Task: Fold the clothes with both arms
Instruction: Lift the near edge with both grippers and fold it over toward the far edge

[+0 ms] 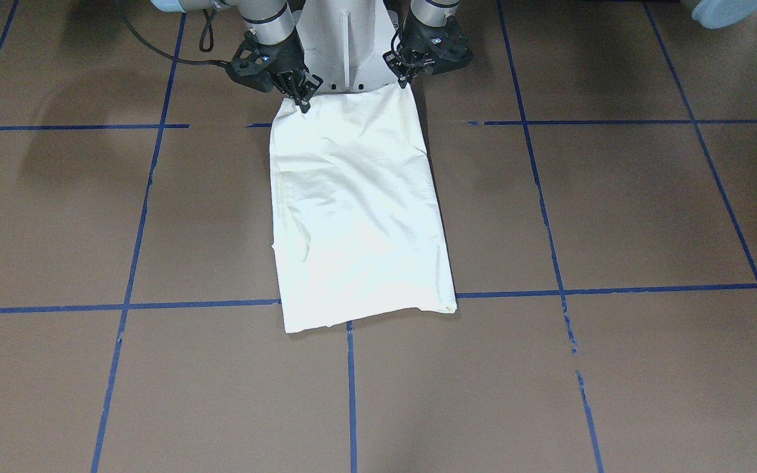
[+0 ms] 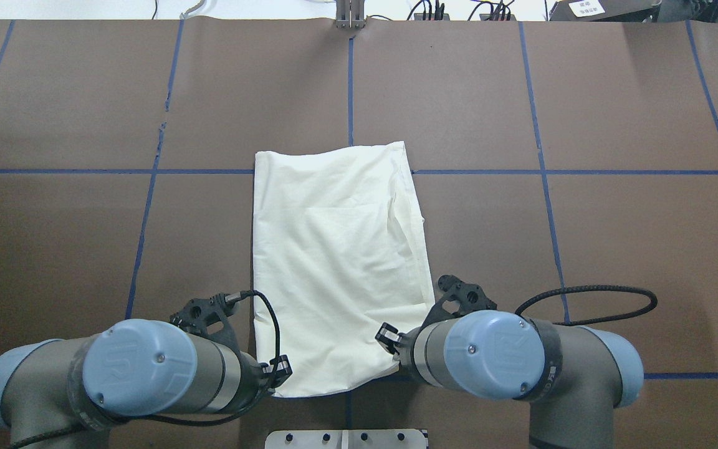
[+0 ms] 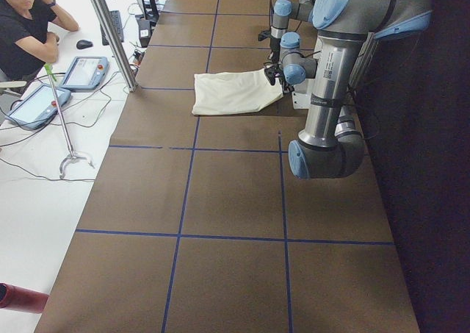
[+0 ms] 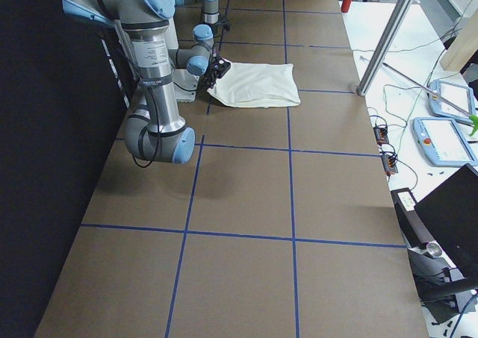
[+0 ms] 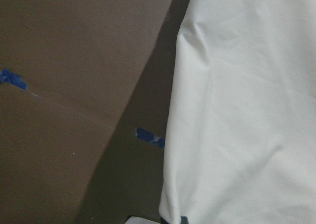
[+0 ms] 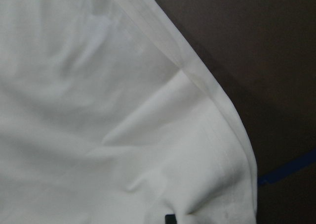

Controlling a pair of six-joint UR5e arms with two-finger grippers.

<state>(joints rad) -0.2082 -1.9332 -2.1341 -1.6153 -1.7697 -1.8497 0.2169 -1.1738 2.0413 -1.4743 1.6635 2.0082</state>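
Observation:
The cream-white shirt lies on the brown table as a long folded rectangle, plain side up; no print shows. It also shows from overhead. Its edge nearest the robot is lifted a little. My left gripper is shut on one near corner, on the left from overhead. My right gripper is shut on the other near corner, on the right from overhead. Both wrist views show white cloth, with a dark fingertip at the bottom edge.
The white pedestal base stands just behind the shirt's near edge. Blue tape lines grid the brown table. An operator sits beyond the table's far side, with tablets and a metal post there.

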